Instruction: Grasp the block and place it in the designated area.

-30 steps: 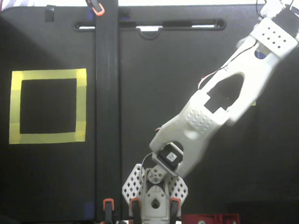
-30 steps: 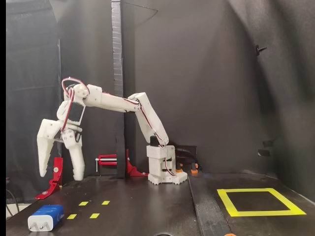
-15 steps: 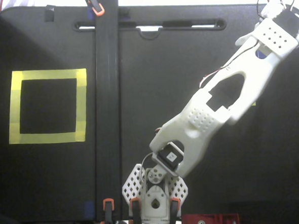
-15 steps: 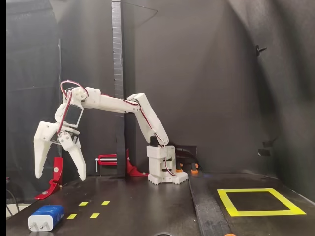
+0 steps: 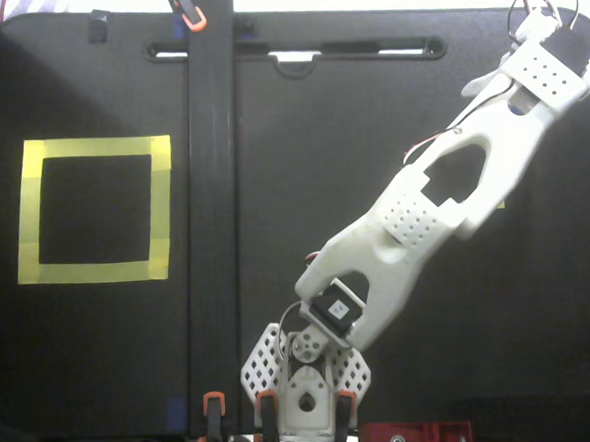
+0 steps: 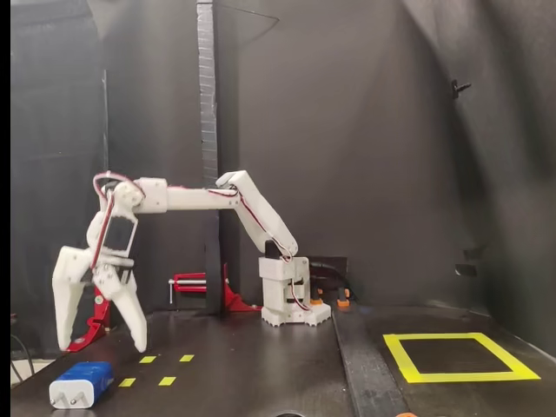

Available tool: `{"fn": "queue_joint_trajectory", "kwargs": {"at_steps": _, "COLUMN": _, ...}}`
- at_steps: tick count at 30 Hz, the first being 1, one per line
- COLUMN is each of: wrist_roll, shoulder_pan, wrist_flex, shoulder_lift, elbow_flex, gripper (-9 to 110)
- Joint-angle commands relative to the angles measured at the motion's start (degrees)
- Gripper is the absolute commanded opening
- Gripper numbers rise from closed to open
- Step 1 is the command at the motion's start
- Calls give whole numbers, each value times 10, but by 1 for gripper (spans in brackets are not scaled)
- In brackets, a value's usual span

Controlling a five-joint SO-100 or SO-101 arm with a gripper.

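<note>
The block (image 6: 81, 384) is seen only in the side-on fixed view, lying flat on the black desk (image 6: 261, 373) at the lower left of that picture. Its long axis runs away from the camera and to the right, with the far end a little higher in the picture. The upper part is blue and the near face is pale; two short pale prongs are seen on that near face toward the left end, pointing toward the camera. In the top-down fixed view the block cannot be found — that part of the desk is covered by the arm or lies past the right edge.

Just right of the block, four small yellow marks (image 6: 157, 370) are laid on the desk in two rows.

The pincer (image 6: 102, 340) hangs above the block, fingertips pointing down, clear of both block and desk. Its two white fingers are spread wide and nothing is held between them. The white arm (image 6: 195, 199) is stretched out horizontally from its base (image 6: 294, 300) toward the left of this view.

The designated area (image 6: 459, 356) — a square outline of yellow tape with a black interior — lies at the lower right, well apart from the block, on the far side of the base. In the top-down fixed view it (image 5: 94, 210) is seen at the left, with a dark vertical strip (image 5: 216, 186) between it and the arm (image 5: 435, 212).
</note>
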Motion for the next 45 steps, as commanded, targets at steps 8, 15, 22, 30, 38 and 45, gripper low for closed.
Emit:
{"fn": "queue_joint_trajectory", "kwargs": {"at_steps": 8, "wrist_roll": 12, "shoulder_pan": 10, "wrist_flex": -35, "shoulder_lift": -28, "elbow_flex": -27, "gripper": 44}}
{"fn": "queue_joint_trajectory", "kwargs": {"at_steps": 15, "wrist_roll": 22, "shoulder_pan": 10, "wrist_flex": -69, "shoulder_lift": -57, "elbow_flex": -27, "gripper": 44}}
{"fn": "queue_joint_trajectory", "kwargs": {"at_steps": 22, "wrist_roll": 36, "shoulder_pan": 7, "wrist_flex": -83, "shoulder_lift": -72, "elbow_flex": -27, "gripper": 44}}
{"fn": "queue_joint_trajectory", "kwargs": {"at_steps": 30, "wrist_roll": 41, "shoulder_pan": 4, "wrist_flex": -80, "shoulder_lift": -76, "elbow_flex": -27, "gripper": 44}}
{"fn": "queue_joint_trajectory", "kwargs": {"at_steps": 38, "wrist_roll": 47, "shoulder_pan": 1, "wrist_flex": -77, "shoulder_lift": -82, "elbow_flex": -27, "gripper": 44}}
{"fn": "queue_joint_trajectory", "kwargs": {"at_steps": 45, "wrist_roll": 47, "shoulder_pan": -3, "wrist_flex": -76, "shoulder_lift": -85, "elbow_flex": -27, "gripper": 44}}
